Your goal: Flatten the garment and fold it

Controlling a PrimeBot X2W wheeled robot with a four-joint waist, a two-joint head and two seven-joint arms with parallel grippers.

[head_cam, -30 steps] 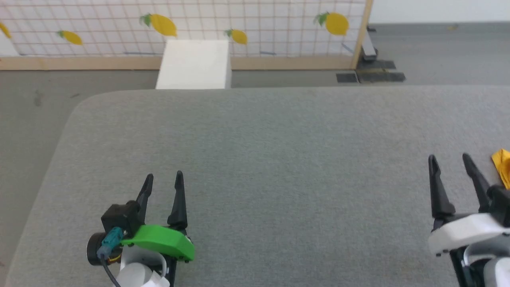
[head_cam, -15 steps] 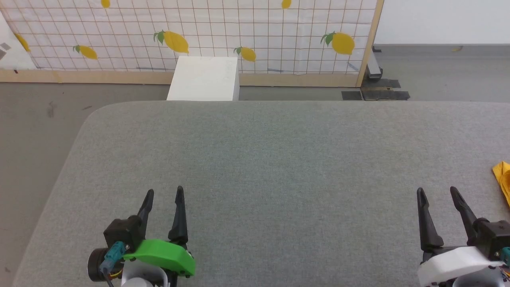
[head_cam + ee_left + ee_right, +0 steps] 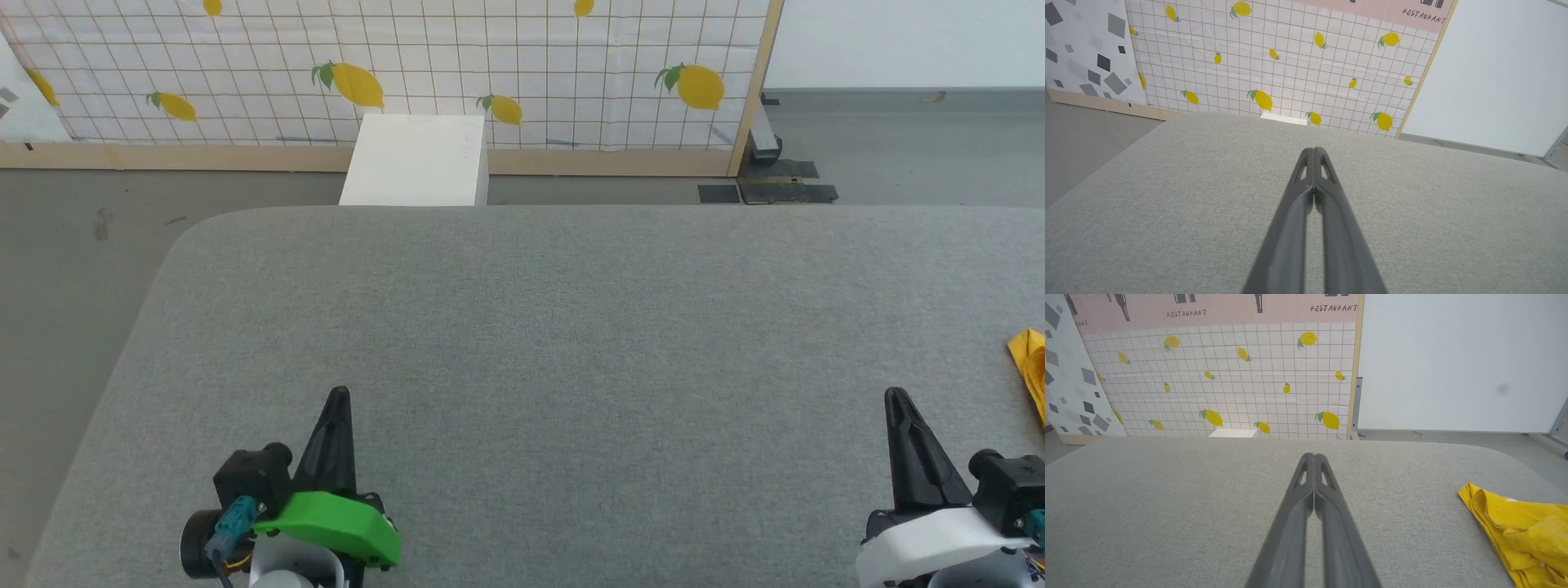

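Lemon-print screen [image 3: 490, 73] behind grey table [image 3: 571, 327]

Closed right hand [image 3: 1314, 457] beside garment [image 3: 1519, 522]

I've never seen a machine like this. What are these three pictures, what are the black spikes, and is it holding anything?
This is a two-armed robot. One picture looks down from a camera on its head. The black spikes there are its left gripper and right gripper. Each is a pair of long fingers, pressed shut here and holding nothing. The other two pictures come from cameras on the wrists, each looking along that arm's own fingers. Below them is a wide grey padded table. The yellow garment it must fold lies bunched up to the right of the right gripper, untouched. Behind the table stand a white box and a lemon-printed screen.
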